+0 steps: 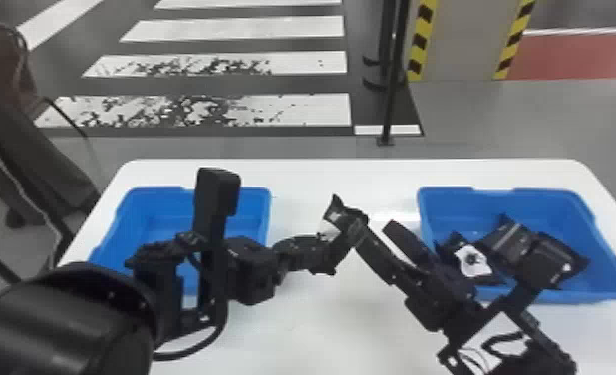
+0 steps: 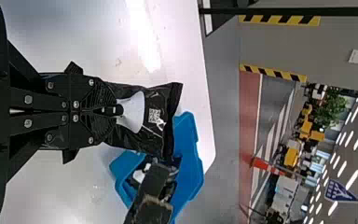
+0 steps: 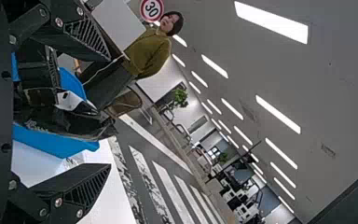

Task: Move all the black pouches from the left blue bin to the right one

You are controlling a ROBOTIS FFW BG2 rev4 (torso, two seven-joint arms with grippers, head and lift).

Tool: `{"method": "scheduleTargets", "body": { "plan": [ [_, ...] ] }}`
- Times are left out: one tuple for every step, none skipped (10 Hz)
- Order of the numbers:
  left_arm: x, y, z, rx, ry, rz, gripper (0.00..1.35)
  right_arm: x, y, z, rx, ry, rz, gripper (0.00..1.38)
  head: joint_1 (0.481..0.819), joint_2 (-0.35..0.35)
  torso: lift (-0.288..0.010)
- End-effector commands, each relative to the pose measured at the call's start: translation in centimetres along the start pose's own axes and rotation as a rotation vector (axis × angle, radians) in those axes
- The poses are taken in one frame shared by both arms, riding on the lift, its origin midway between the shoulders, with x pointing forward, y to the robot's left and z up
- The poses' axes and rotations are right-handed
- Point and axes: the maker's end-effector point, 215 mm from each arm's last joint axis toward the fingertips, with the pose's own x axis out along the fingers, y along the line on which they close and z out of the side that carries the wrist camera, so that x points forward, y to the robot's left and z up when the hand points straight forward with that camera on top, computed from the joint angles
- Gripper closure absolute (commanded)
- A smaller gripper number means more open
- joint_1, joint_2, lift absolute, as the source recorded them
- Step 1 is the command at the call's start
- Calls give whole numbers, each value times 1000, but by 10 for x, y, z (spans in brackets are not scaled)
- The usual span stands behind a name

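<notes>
The left tool (image 1: 326, 249) is holding a black pouch (image 2: 161, 126) above the tabletop (image 1: 322, 319), between the two bins. Just to its right, the right tool (image 1: 376, 232) stands wide, fingers parted. Farther right, other black pouches (image 1: 509, 239) lie in the right blue bin (image 1: 445, 190); the left blue bin (image 1: 252, 192) sits at left

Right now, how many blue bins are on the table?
2: the left bin is on the left of the table, the right bin, with black pouches inside, on the right.
</notes>
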Motion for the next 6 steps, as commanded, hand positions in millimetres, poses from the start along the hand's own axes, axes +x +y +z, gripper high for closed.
{"method": "scheduleTargets", "body": {
  "plan": [
    [9, -30, 4, 10, -3, -74, 1200, 7, -2, 4, -4, -5, 6, 226, 695, 37, -140],
    [12, -39, 5, 16, -1, -94, 1200, 11, -4, 3, -8, 1, 8, 225, 695, 24, -140],
    [15, -47, 5, 19, -2, -109, 1200, 14, -9, 3, -12, 5, 5, 246, 695, 2, -140],
    [16, -52, 4, 19, 0, -120, 1200, 15, -12, 3, -9, 4, 2, 742, 695, -12, -140],
    [16, -52, 2, 17, 5, -122, 1200, 14, -13, 3, -4, 2, 0, 1303, 695, -21, -140],
    [15, -51, 1, 8, 5, -122, 1200, 13, -13, -1, 1, 12, -1, 1279, 695, -25, -140]
  ]
}}
